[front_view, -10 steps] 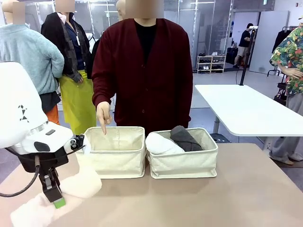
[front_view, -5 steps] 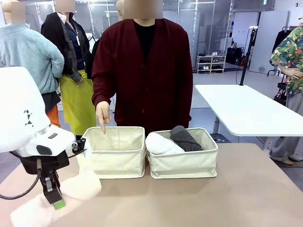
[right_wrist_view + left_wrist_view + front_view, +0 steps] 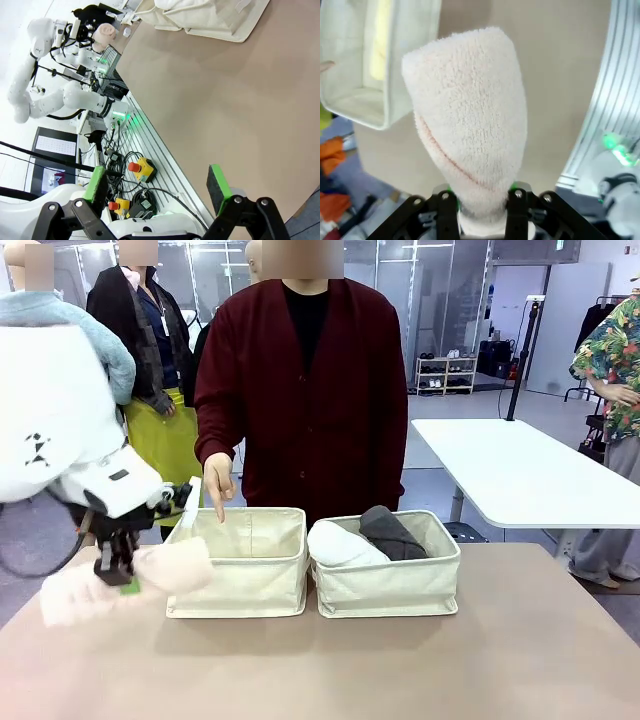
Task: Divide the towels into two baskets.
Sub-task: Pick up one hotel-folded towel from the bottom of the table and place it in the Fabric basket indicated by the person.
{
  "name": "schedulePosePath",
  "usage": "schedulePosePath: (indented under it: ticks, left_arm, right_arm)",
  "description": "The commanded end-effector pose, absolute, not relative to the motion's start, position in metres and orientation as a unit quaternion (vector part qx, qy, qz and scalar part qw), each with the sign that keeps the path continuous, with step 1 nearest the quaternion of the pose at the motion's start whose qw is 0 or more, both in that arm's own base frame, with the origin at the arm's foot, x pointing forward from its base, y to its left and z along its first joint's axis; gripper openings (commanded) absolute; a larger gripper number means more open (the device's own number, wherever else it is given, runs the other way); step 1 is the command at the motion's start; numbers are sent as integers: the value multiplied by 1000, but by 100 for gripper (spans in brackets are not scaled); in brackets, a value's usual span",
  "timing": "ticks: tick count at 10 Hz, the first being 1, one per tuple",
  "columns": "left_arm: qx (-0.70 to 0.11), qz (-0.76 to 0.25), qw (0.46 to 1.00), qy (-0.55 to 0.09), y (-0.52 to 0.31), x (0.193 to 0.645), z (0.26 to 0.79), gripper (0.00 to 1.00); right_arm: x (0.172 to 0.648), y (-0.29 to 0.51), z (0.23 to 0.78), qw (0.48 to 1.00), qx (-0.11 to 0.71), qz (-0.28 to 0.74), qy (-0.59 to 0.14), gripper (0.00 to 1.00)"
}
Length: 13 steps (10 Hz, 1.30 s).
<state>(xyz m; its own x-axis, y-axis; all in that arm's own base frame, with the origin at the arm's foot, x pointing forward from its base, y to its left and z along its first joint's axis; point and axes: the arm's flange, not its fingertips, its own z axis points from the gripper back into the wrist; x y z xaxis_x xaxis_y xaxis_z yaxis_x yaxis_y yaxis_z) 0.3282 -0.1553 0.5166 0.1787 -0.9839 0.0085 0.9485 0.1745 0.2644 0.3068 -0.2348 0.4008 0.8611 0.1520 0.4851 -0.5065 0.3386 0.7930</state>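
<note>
My left gripper (image 3: 122,578) is shut on the cream towel (image 3: 170,565), holding it in the air just left of the left basket (image 3: 245,575). In the left wrist view the cream towel (image 3: 470,120) rises from between my fingers (image 3: 516,202), and the pale yellow towel (image 3: 380,35) lies inside the left basket (image 3: 402,75). The right basket (image 3: 390,585) holds the white towel (image 3: 338,543) and the dark grey towel (image 3: 392,530). My right gripper (image 3: 156,186) hangs open and empty over bare table.
The person in a dark red cardigan stands behind the baskets, one hand (image 3: 218,485) pointing a finger down into the left basket. The tan table (image 3: 400,670) is bare in front of the baskets. A white table (image 3: 520,475) stands farther back on the right.
My left gripper has risen from above the table's near left corner, lifting the cream towel higher. The pointing hand has stayed still.
</note>
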Motion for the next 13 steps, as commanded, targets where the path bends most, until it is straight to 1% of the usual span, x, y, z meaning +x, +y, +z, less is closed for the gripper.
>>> schedulePosePath:
  ticks: [1,2,3,4,5,9,11,12,13]
  left_arm:
    - [135,-674,709,-158,-177,343,545,37]
    - [156,-685,689,-178,-189,356,558,37]
    - [170,-698,673,-175,-198,375,567,37]
    - [189,-710,660,-157,-207,398,571,37]
    - [182,-719,659,-128,-215,424,575,37]
    - [147,-722,668,-101,-224,497,561,37]
    - [140,-723,672,-82,-225,517,547,37]
    - [140,-740,655,-53,-223,513,551,37]
    - [145,-716,676,-94,-225,512,538,37]
  right_arm:
    - [304,-234,403,799,538,209,-170,100]
    - [304,-234,403,799,538,209,-170,100]
    - [304,-234,403,799,538,209,-170,100]
    - [304,-234,403,799,538,209,-170,100]
    - [304,-234,403,799,538,209,-170,100]
    - [304,-234,403,799,538,209,-170,100]
    - [304,-234,403,799,538,209,-170,100]
    - [304,-234,403,799,538,209,-170,100]
    - [304,-234,403,799,538,209,-170,100]
